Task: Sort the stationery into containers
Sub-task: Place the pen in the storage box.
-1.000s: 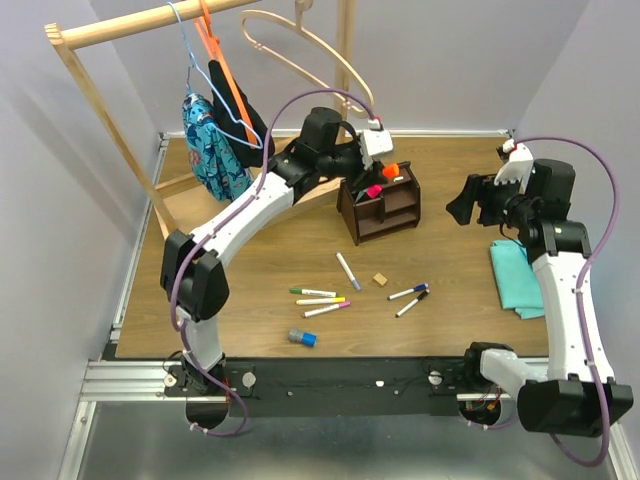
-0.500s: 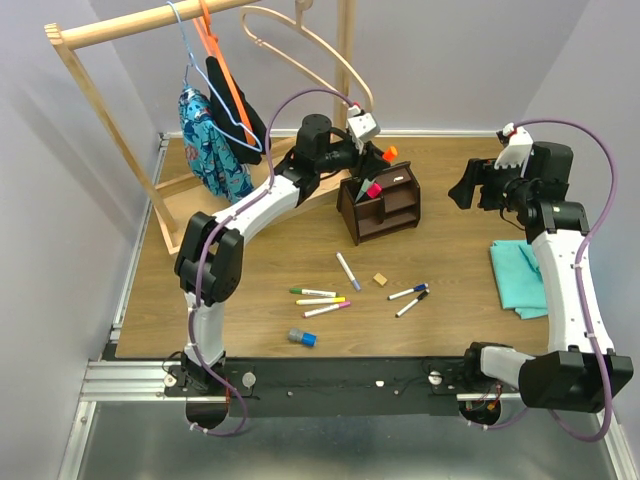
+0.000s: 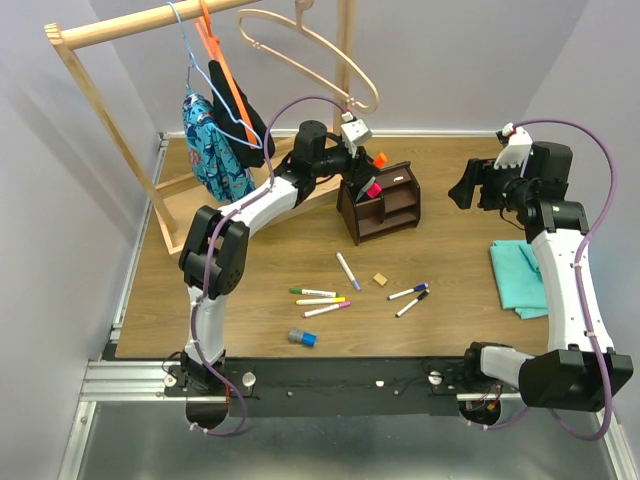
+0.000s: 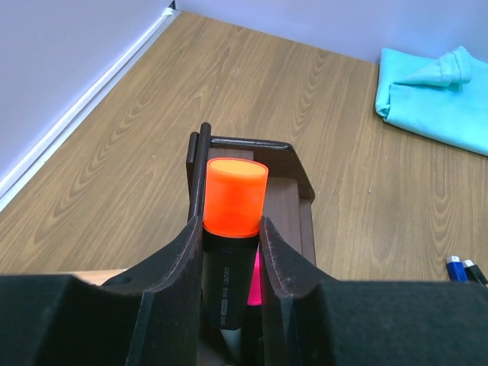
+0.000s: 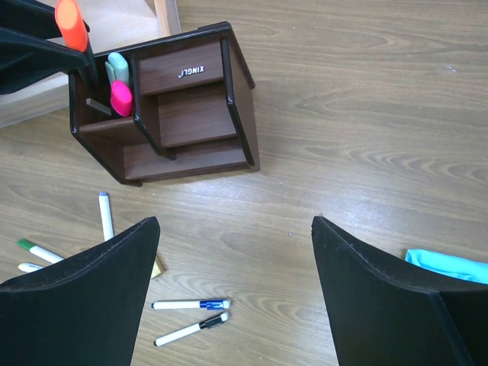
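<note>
My left gripper [image 3: 372, 163] is shut on a chunky black highlighter with an orange end [image 4: 232, 221], held over the back left corner of the dark brown organiser [image 3: 380, 203]. A pink-ended highlighter [image 5: 120, 97] and a pale teal item [image 5: 117, 67] stand in the organiser's compartment. Several thin white markers [image 3: 347, 270] lie on the table in front, with a tan cube [image 3: 380, 279] and a grey-blue cylinder [image 3: 301, 337]. My right gripper [image 3: 463, 199] is open and empty, raised to the right of the organiser.
A pale wooden clothes rack [image 3: 120, 28] with hangers and a patterned cloth [image 3: 210, 140] stands at the back left. A folded teal cloth [image 3: 517, 277] lies at the right. Walls close the table at the back and sides.
My left gripper has swung down over the organiser's left corner with the orange highlighter. The right arm shifted slightly, then held still.
</note>
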Robot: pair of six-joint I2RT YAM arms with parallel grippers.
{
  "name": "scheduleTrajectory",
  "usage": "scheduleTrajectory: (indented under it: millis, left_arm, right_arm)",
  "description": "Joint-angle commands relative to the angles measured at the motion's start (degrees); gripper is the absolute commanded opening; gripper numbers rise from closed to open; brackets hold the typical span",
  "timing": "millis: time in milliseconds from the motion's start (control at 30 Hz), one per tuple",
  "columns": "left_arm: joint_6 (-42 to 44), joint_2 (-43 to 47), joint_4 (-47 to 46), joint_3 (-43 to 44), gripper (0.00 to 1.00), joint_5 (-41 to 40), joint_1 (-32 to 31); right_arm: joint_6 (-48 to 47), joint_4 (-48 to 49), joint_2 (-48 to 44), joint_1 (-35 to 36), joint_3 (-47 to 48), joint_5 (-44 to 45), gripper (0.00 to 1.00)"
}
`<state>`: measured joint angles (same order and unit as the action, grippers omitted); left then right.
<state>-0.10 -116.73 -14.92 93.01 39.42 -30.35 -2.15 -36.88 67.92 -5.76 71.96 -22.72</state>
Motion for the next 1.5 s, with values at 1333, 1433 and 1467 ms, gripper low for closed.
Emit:
scheduleTrajectory:
  millis: [1333, 1433, 1467]
  left_arm:
    - [6.34, 4.05, 3.05, -8.46, 0.59, -0.57, 1.78]
    - [6.95, 4.75, 3.23, -8.2, 0.59, -1.62, 1.78]
    - [7.04, 5.45, 3.23, -8.2, 0.6, -1.71, 1.78]
  right_arm:
    - [-0.13, 1.38, -1.47, -0.57, -2.97, -0.13, 0.89]
    - [0.04, 1.2, -1.82, -0.57, -3.06, -0.31, 0.89]
    - [0.13, 1.2, -1.91, -0.57, -3.06, -0.31, 0.89]
